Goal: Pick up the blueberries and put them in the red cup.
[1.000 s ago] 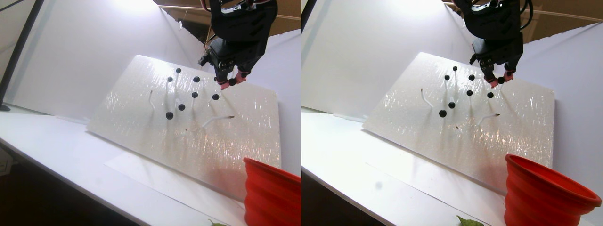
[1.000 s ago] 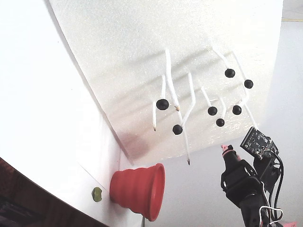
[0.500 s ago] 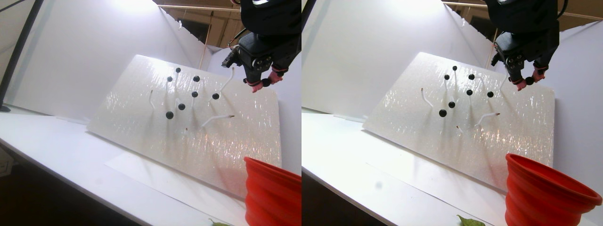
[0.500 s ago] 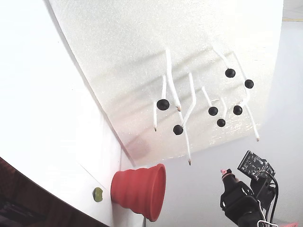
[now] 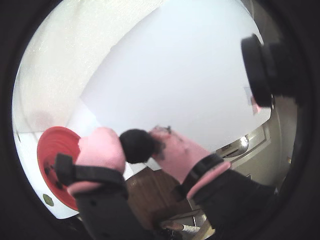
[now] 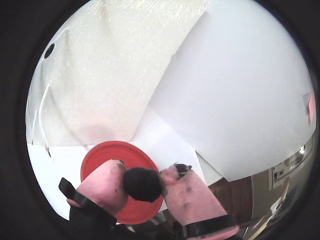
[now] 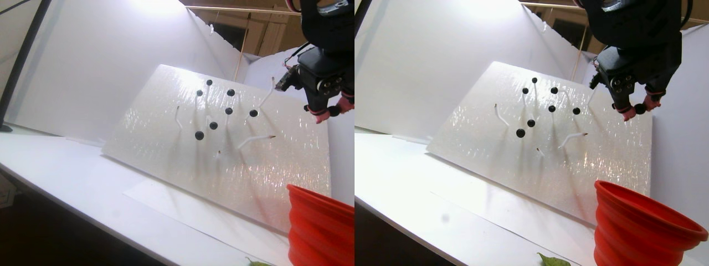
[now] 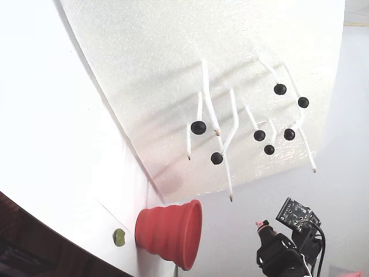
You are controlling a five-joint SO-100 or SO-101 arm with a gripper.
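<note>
The pincer (image 6: 143,184) is clamped on one blueberry (image 6: 142,184), with the red cup (image 6: 107,155) lying directly below and behind it.

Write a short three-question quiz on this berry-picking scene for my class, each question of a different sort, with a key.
1. True or false: the gripper is shut on a berry.
2. How many berries are on stems on the white board in the fixed view?
A. three B. seven C. twelve
3. Fill in: in a wrist view, the red cup shows below the pink ____.

Key: 1 true; 2 B; 3 fingertips.
</note>
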